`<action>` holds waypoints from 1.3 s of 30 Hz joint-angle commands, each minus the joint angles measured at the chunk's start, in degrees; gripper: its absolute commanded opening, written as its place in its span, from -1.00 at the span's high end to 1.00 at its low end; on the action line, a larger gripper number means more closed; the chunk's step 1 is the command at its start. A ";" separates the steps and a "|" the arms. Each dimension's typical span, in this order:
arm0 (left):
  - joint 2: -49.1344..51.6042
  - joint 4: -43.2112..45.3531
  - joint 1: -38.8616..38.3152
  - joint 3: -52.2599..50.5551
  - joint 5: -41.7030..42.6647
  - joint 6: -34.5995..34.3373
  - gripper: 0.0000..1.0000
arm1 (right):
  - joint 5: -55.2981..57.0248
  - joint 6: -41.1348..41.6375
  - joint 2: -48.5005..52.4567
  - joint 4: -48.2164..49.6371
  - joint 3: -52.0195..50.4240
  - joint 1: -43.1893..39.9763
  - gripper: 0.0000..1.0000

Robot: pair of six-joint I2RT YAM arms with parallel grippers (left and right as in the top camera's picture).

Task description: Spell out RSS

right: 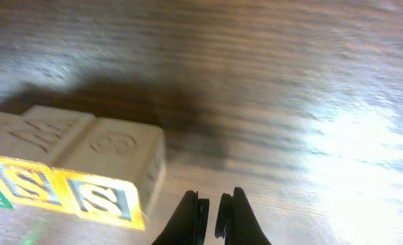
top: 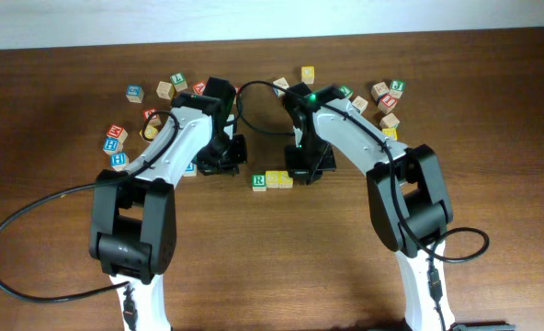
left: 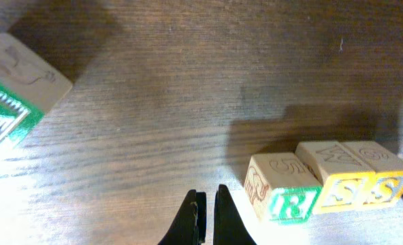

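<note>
From overhead, the R cube (top: pixel 259 181), the middle S cube (top: pixel 273 179) and the end S cube (top: pixel 285 178) lie touching in one row at the centre of the frame, with its long axis running left to right. My left gripper (top: pixel 226 164) hangs just beside its left end and my right gripper (top: pixel 307 167) just beside its right end, about equally near. The loose cubes (top: pixel 175 83) sit in the upper part, and the table (top: pixel 272 257) below the row gives open room. In the left wrist view my fingers are pressed together on nothing, with the row at lower right and a green-faced cube (left: pixel 11 95) at upper left. In the right wrist view the jaws are also closed and empty, with the S cubes at lower left. I judge the word is complete, so any retreat should go away from the row.
</note>
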 commanded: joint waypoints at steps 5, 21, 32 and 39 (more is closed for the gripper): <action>-6.40 -10.73 -1.36 0.90 -1.27 1.42 1.00 | 4.00 -0.59 0.59 -4.72 10.38 -0.85 0.92; -6.62 3.89 -12.76 -13.38 -1.51 -8.57 1.00 | 4.04 -0.61 0.63 -1.49 10.99 -2.03 0.92; -6.62 8.87 -12.76 -13.79 -8.02 -11.50 1.00 | 4.87 -0.61 0.63 -2.58 10.99 -5.25 0.92; -6.60 9.60 -12.79 -13.79 -8.41 -11.52 1.00 | 4.87 -0.61 0.63 -3.06 10.99 -5.57 0.92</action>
